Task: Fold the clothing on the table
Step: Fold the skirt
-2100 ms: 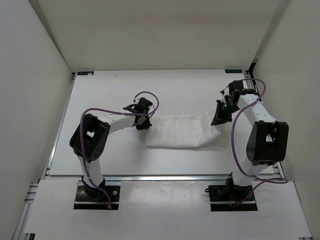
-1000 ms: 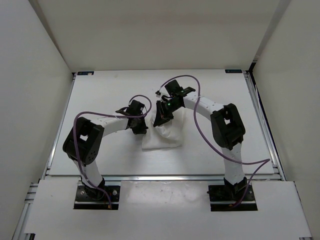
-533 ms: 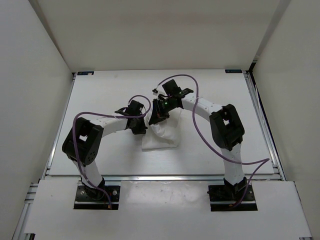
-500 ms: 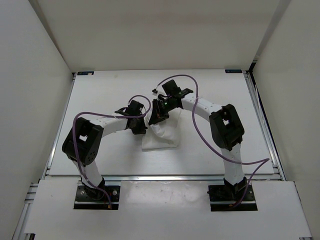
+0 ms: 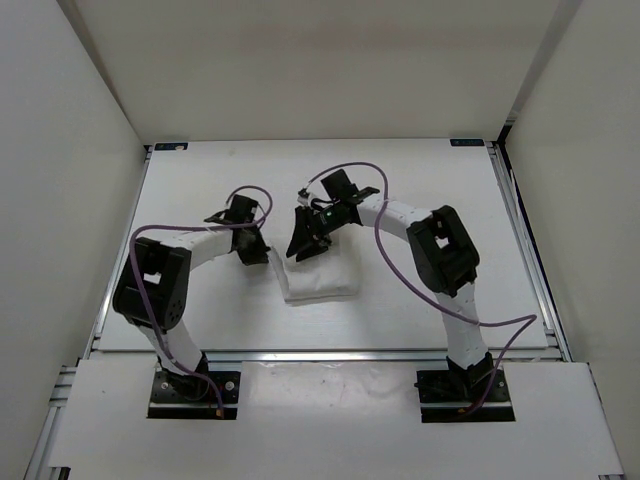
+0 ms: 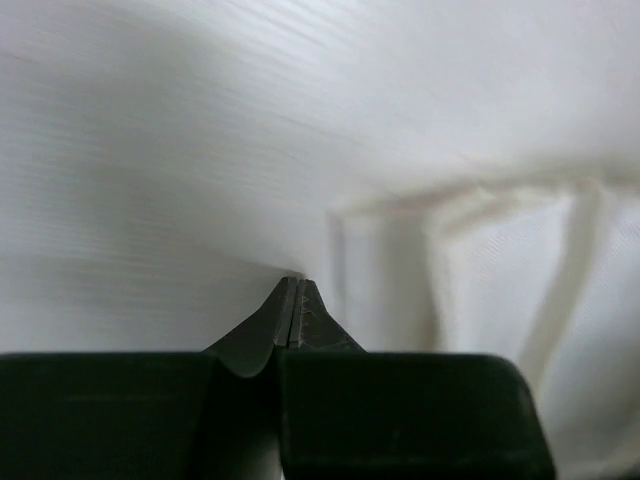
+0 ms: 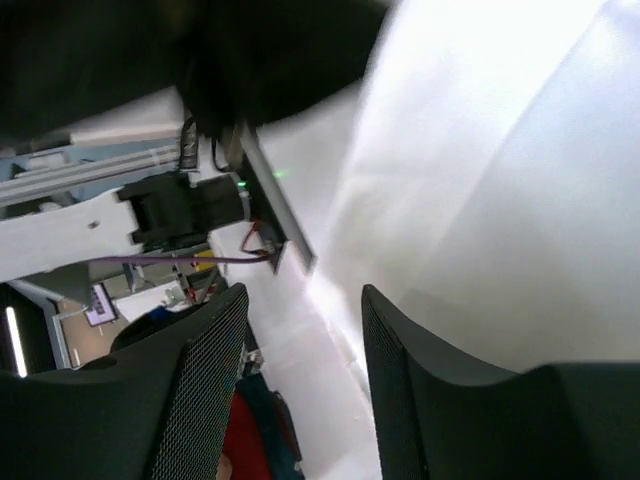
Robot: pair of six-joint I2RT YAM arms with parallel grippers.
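Left tool (image 6: 296,286) pressed together, right tool (image 5: 299,254) spread over folded clothing (image 5: 320,281).

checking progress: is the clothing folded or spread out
Folded: the clothing lies as a small, compact rectangle on the table.

White clothing (image 5: 318,281): folded into a compact, roughly rectangular bundle (edges slightly uneven), lying flat near the middle of the matte white table (image 5: 520,200), left of centre.
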